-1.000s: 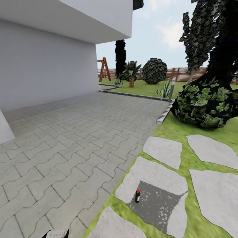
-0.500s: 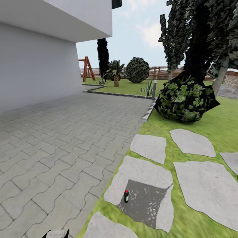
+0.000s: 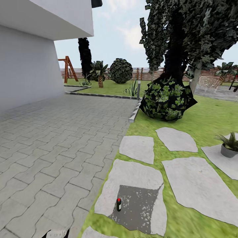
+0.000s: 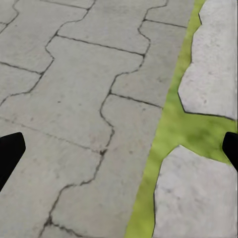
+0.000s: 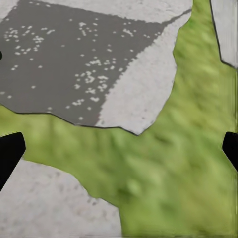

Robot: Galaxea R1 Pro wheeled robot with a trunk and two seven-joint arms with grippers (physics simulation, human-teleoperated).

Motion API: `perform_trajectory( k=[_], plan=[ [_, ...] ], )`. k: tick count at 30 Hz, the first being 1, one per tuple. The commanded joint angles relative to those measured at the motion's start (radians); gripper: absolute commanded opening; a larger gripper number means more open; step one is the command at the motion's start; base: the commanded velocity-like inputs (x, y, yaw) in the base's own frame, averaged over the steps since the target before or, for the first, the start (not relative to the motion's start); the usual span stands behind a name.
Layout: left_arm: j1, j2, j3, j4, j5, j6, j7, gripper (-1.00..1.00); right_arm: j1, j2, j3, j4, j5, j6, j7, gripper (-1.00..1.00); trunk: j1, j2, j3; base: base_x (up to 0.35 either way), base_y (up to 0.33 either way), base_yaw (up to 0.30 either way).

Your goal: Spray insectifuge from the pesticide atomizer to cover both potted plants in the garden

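The bottle (image 3: 118,205) is dark with a red top and a pale band on its body. It stands on a pale grey stepping stone (image 3: 132,172) that carries a dark grey patch flecked with white, at about 6 o'clock in the head view. The lawn (image 3: 205,115) is bright yellow-green. At 9 o'clock the paving (image 3: 56,142) is light grey in an interlocking zigzag pattern with darker joints. The house wall (image 3: 23,69) is plain white-grey. At 3 o'clock a potted plant (image 3: 229,145) has olive-green pointed leaves in a dark grey pot. The round bush (image 3: 165,99) is near-black, dappled with mid-green leaves. The fence (image 3: 145,73) is reddish brown, slatted. The fingertips (image 4: 9,151) in the left wrist view are black.
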Motion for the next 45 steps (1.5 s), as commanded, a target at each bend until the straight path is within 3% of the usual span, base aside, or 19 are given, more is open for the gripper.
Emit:
perform_trajectory(
  k=[1, 9, 13, 16, 18, 22, 27, 29, 35, 45],
  plan=[
    [0.000, 0.000, 0.008, 0.000, 0.000, -0.002, -0.009, 1.00, -0.001, 0.001, -0.003, 0.001, 0.010, -0.003, -0.003, 1.00, 0.000, 0.000, -0.001, 0.010, 0.005, -0.299],
    [-0.001, -0.011, 0.014, -0.001, 0.001, 0.006, -0.003, 1.00, -0.001, 0.001, -0.003, 0.001, 0.011, -0.003, -0.003, 1.00, 0.000, 0.000, -0.001, 0.002, 0.001, -0.299],
    [-0.014, -0.047, 0.011, -0.013, -0.001, 0.013, 0.094, 1.00, -0.001, 0.001, -0.005, -0.002, 0.011, -0.003, -0.004, 1.00, 0.000, 0.000, -0.001, 0.000, 0.000, -0.299],
    [-0.031, -0.090, 0.006, -0.015, -0.008, 0.015, 0.173, 1.00, -0.002, 0.001, -0.004, -0.003, 0.013, -0.004, -0.006, 1.00, 0.000, 0.000, -0.001, 0.000, 0.000, -0.254],
    [-0.086, -0.125, 0.002, -0.009, -0.012, 0.020, 0.211, 1.00, -0.002, -0.001, -0.003, -0.014, 0.014, -0.004, -0.006, 1.00, 0.000, 0.000, -0.001, 0.000, 0.000, -0.088],
    [-0.178, -0.152, 0.000, -0.006, -0.020, 0.097, 0.227, 1.00, -0.006, -0.004, -0.002, -0.100, 0.014, 0.001, -0.007, 1.00, 0.000, 0.000, -0.001, 0.000, 0.000, -0.029],
    [-0.249, -0.160, 0.001, -0.012, -0.027, 0.199, 0.229, 1.00, -0.033, -0.005, -0.002, -0.233, 0.014, 0.038, -0.008, 1.00, 0.000, 0.000, -0.001, 0.000, 0.000, -0.006],
    [-0.266, -0.160, 0.000, -0.014, -0.028, 0.219, 0.230, 1.00, -0.069, -0.005, -0.002, -0.283, 0.012, 0.100, -0.008, 1.00, 0.000, 0.000, -0.001, 0.000, 0.000, -0.002],
    [-0.275, -0.159, -0.007, -0.016, -0.045, 0.228, 0.231, 1.00, -0.166, -0.008, -0.005, -0.322, 0.011, 0.218, -0.007, 1.00, 0.000, 0.000, -0.001, 0.000, 0.000, 0.000],
    [-0.265, -0.157, -0.011, -0.014, -0.064, 0.208, 0.234, 1.00, -0.205, -0.009, -0.006, -0.335, 0.013, 0.242, -0.003, 1.00, 0.000, 0.000, -0.001, 0.000, 0.000, 0.000]
  ],
)
